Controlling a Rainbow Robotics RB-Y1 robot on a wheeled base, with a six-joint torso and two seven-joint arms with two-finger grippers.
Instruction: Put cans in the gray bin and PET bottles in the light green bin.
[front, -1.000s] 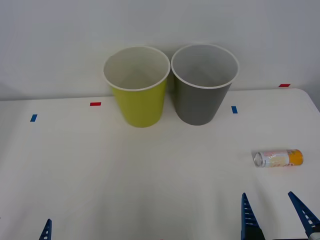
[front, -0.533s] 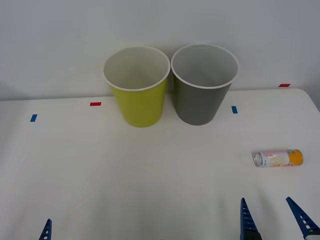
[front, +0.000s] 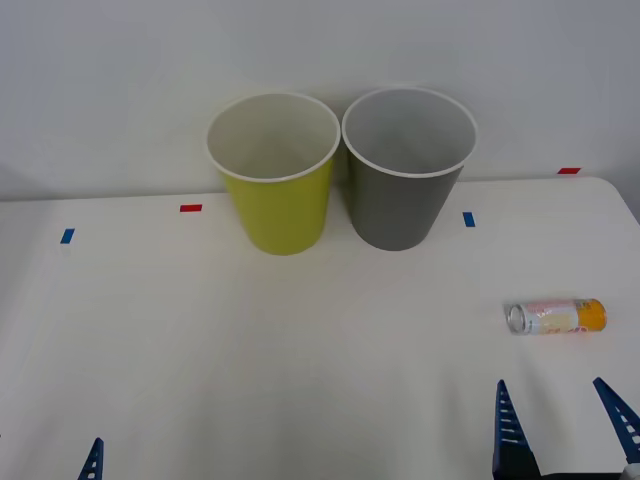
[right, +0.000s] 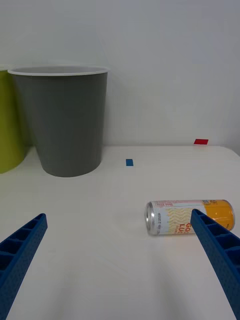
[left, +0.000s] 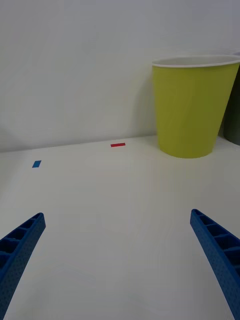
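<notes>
One slim drink can (front: 556, 317) lies on its side on the white surface (front: 300, 340) at about 4 o'clock from the gray bin (front: 408, 170), which touches the light green bin (front: 275, 175) at its 9 o'clock. The right pincer (front: 562, 425) hovers spread near the can's 6 o'clock; the left pincer (left: 117, 260) is spread too, empty.

The right gripper (front: 560, 432) is cut off at the front view's near edge, so just its two spread blue fingers show. Of the left gripper (front: 91, 461) a single fingertip clears that edge. In the right wrist view one finger (right: 220, 252) covers part of the can (right: 172, 218), whose print can be read only in part.
</notes>
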